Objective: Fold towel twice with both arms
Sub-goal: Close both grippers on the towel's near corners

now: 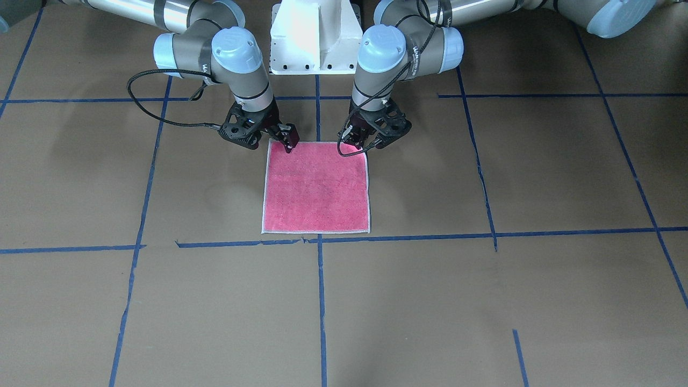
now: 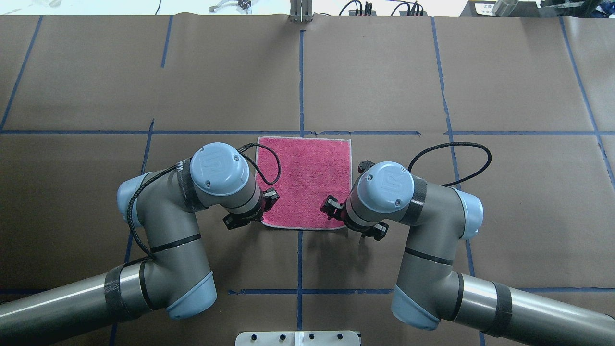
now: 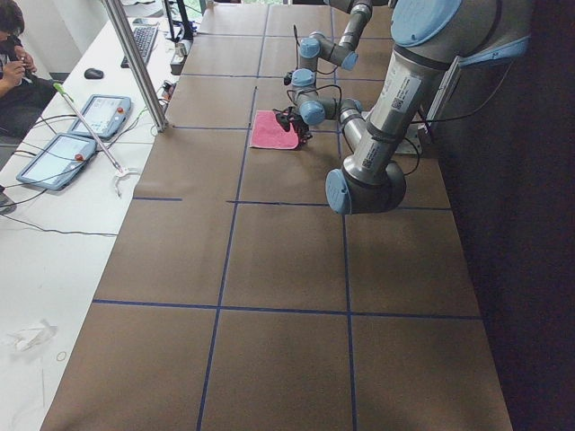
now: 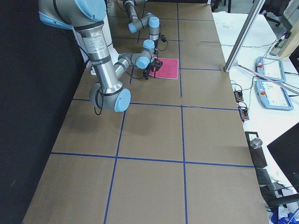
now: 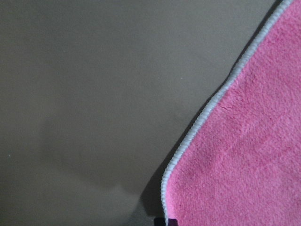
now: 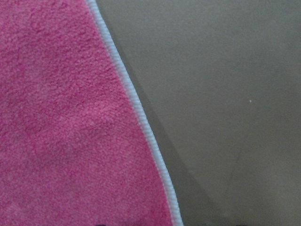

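Observation:
The towel (image 1: 317, 188) lies flat, pink-red face up, its whitish stitched edge all around; it also shows in the overhead view (image 2: 305, 178). My left gripper (image 1: 364, 141) is down at the towel's robot-side corner on the left arm's side and is shut, with the corner pinched between its fingers. My right gripper (image 1: 279, 138) is down at the other robot-side corner and looks open. In the overhead view the wrists hide most of the left gripper (image 2: 259, 211) and the right gripper (image 2: 338, 214). The left wrist view shows the towel's edge (image 5: 197, 127) close up, and the right wrist view shows it too (image 6: 141, 117).
Brown paper with blue tape lines (image 1: 322, 301) covers the table. The white pedestal (image 1: 316, 37) stands between the arms, just behind the towel. Tablets and an operator (image 3: 18, 54) are at a side desk beyond the table's far edge.

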### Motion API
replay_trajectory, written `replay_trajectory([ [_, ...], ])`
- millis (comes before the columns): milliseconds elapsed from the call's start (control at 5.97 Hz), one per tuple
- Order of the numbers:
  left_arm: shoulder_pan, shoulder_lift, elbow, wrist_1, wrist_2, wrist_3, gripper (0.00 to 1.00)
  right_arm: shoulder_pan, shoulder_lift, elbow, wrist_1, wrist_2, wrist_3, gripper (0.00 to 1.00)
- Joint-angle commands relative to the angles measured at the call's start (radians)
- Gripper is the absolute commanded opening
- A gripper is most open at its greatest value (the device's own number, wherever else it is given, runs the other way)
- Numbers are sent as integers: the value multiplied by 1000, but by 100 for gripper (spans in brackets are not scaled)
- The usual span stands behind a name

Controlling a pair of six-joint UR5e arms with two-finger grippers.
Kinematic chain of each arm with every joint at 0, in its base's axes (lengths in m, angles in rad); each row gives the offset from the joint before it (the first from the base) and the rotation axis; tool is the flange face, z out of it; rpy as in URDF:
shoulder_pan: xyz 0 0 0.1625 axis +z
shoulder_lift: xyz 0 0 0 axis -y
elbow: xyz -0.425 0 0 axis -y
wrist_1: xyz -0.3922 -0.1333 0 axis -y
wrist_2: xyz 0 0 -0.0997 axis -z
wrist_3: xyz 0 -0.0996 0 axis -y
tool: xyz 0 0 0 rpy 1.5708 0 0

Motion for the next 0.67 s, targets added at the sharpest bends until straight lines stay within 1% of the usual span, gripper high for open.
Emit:
replay_trajectory([
  [0,0,0,0,0,1,0,7,7,1,17,-28,0,0,92],
  [167,0,0,-1,0,-1,0,7,7,0,39,-54,0,0,85],
  [502,0,-2,-3,0,-1,0,7,-6,-5,34,-55,-5,0,83],
])
